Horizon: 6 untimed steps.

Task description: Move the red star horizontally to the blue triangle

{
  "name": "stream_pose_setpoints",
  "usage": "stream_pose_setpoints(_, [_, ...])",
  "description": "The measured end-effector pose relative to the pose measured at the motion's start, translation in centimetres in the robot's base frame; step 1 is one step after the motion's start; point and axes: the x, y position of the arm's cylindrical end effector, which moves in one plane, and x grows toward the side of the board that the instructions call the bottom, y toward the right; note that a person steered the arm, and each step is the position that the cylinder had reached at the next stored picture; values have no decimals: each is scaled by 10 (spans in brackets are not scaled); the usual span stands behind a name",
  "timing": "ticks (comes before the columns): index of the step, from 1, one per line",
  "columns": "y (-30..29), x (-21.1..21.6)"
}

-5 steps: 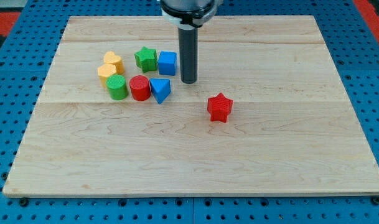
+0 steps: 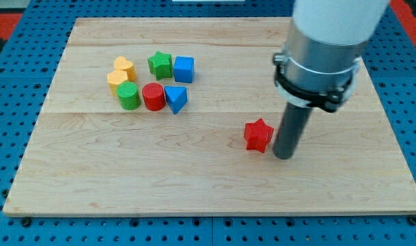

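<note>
With my tip (image 2: 283,155) set just right of the red star (image 2: 259,134) (no gripper fitted): push leftward toward blue triangle (image 2: 176,99), well apart up-left. Risk: off-centre contact spins star off line.

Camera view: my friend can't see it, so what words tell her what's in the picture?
My tip rests just right of the red star on a wooden board. The blue triangle sits far to the view's left among other coloured blocks.
</note>
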Motion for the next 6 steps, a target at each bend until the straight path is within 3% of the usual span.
stream_pose_setpoints(2, [-25,-74])
stream_pose_setpoints(3, [-5,-17])
stream_pose_setpoints(4, [-16,-10])
stream_pose_setpoints(6, [-51,-102])
